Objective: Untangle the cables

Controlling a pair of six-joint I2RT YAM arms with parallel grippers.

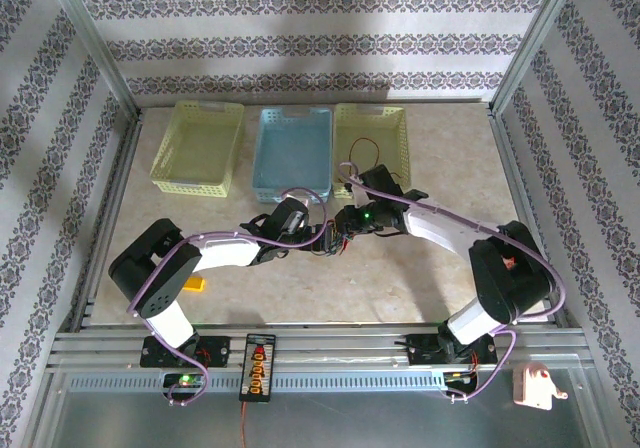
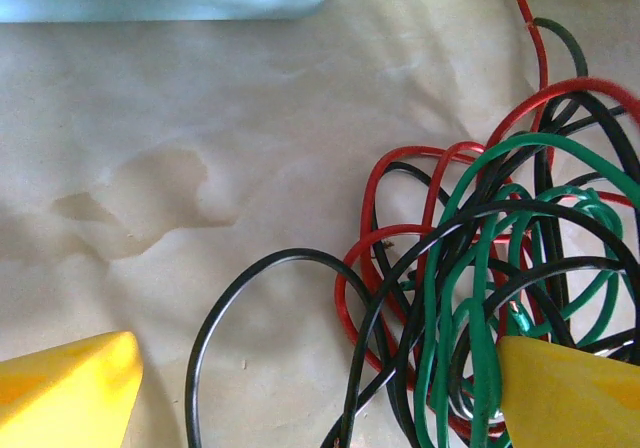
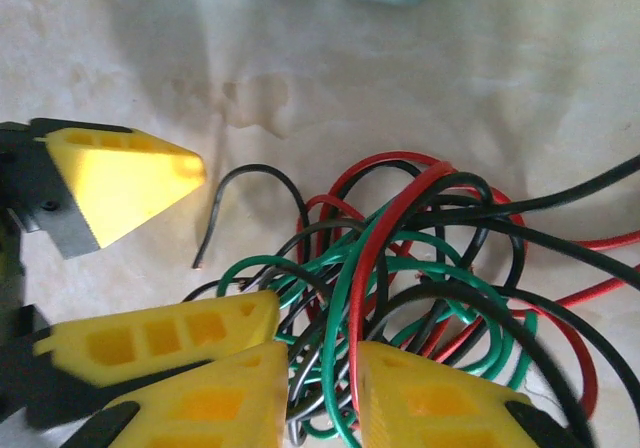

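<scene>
Cables: your red, green and black cables (image 3: 400,258) are one knotted clump on the table (image 1: 420,278). It sits between the two claws, just in front of the blue basket (image 1: 294,153) and the right yellow basket (image 1: 388,128). One loose black end curls out on the side facing your left claw.

Right claw: your right claw (image 3: 322,368) is squeezed down narrow on a bunch of strands at the edge of the clump. Green, black and one red strand run straight between its fingers.

Left claw: your left claw (image 2: 318,368) is spread wide and isn't gripping anything. One finger pokes into the edge of the clump with green and black strands lying against it. The other finger sits well off over bare table, and a black loop lies in the gap between them.

Blue basket: it's the middle one of the three in the row at the far side, and its floor is in plain sight from the top camera.

Right yellow basket: a thin dark loop of wire shows over its near end. You can't really tell whether it lies inside or just arcs above the rim.

Left yellow basket: the left yellow basket (image 1: 198,148) is well apart from the clump, floor in plain sight too.
</scene>
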